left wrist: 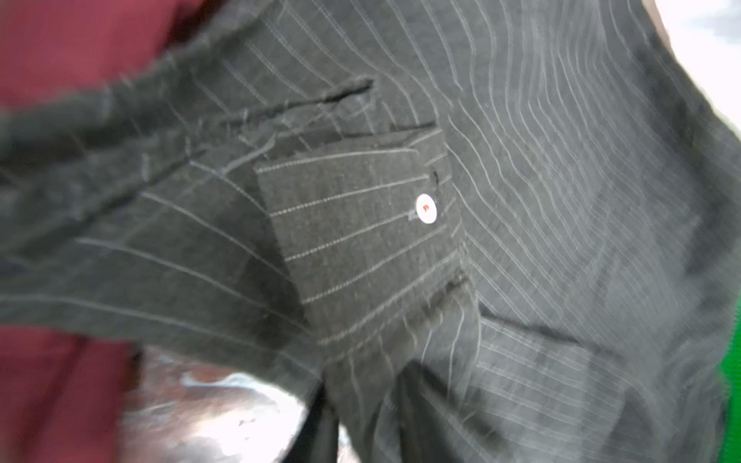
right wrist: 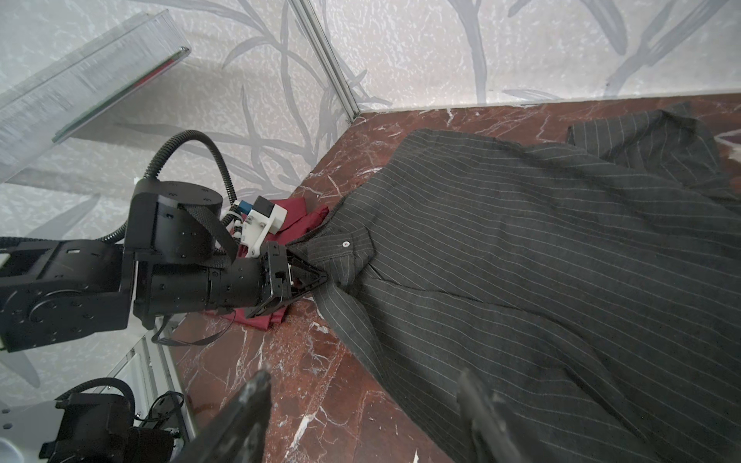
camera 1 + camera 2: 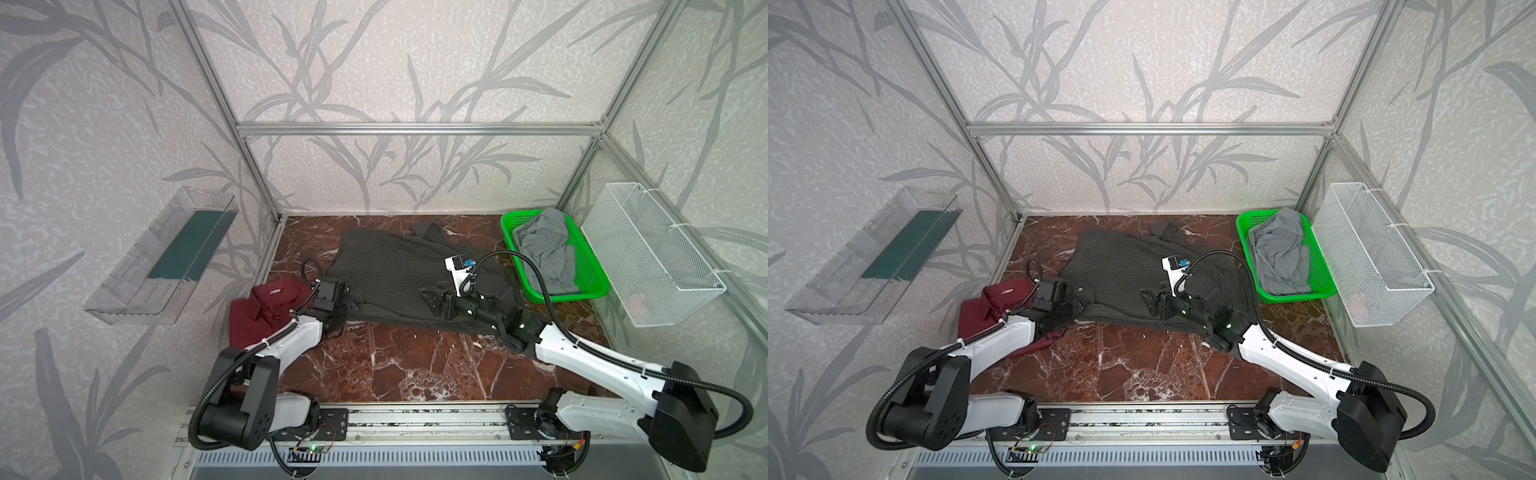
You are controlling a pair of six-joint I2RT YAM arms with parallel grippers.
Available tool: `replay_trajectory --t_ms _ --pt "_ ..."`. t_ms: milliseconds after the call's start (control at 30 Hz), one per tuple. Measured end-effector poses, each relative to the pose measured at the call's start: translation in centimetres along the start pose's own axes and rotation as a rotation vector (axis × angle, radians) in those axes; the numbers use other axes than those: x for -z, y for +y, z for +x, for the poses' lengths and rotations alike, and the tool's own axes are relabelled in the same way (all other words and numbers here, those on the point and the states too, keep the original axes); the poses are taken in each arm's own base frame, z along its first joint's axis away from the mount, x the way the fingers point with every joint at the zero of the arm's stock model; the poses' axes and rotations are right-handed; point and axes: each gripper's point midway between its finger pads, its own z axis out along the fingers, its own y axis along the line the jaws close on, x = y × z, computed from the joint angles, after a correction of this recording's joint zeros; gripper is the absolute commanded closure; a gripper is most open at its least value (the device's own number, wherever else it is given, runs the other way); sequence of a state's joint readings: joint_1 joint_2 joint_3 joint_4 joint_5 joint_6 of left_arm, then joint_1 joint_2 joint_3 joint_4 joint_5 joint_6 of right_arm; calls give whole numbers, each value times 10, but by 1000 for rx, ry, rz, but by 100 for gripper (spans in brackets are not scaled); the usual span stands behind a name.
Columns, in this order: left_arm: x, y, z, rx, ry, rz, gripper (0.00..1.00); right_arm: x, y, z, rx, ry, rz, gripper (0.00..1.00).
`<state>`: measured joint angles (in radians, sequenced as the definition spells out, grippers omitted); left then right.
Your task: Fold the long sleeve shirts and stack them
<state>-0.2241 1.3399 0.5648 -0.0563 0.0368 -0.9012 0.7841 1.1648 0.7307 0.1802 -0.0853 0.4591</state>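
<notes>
the charcoal-grey pinstriped shirt (image 3: 399, 270) lies spread on the marble table (image 3: 415, 365), just beside the green basket (image 3: 592, 274). the maroon shirt (image 3: 266, 311) lies folded beyond the pinstriped shirt's far edge, well apart from the basket. the left gripper (image 2: 322, 276) sits at that far edge, its jaws pressed together on a fold of the pinstriped sleeve near the buttoned cuff (image 1: 361, 240). the right gripper (image 2: 365, 401) hovers over the same shirt, nearer the basket, its fingers (image 2: 256, 397) spread and holding nothing. a crumpled grey cloth (image 3: 548, 249) lies in the basket.
</notes>
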Motion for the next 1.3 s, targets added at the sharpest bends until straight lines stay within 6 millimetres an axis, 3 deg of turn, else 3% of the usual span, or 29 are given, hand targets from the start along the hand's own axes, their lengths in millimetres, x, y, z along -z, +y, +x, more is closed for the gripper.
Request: replay_trajectory --t_ms 100,267,567,733,833,933,1100,1200,1300 --pt "1 -9 -8 -7 -18 17 100 2 -14 5 -11 8 34 27" --pt "12 -41 -36 -35 -85 82 100 6 -47 13 -65 15 111 27" --pt "44 -102 -83 -162 -234 245 100 5 -122 47 -264 77 307 28" --pt "77 -140 -103 -259 -383 430 100 7 -140 65 -334 98 365 29" --pt "88 -151 -103 -313 -463 526 100 5 -149 73 -374 105 385 30" --pt "85 -143 -90 -344 -505 563 100 3 -160 88 -424 123 416 31" --pt "61 -98 -51 -343 -515 504 100 8 -175 113 -486 157 466 32" --pt "48 -64 -36 -311 -516 433 100 9 -176 115 -498 155 471 32" --pt "44 -40 -35 -269 -549 378 100 8 -176 113 -505 146 467 32"
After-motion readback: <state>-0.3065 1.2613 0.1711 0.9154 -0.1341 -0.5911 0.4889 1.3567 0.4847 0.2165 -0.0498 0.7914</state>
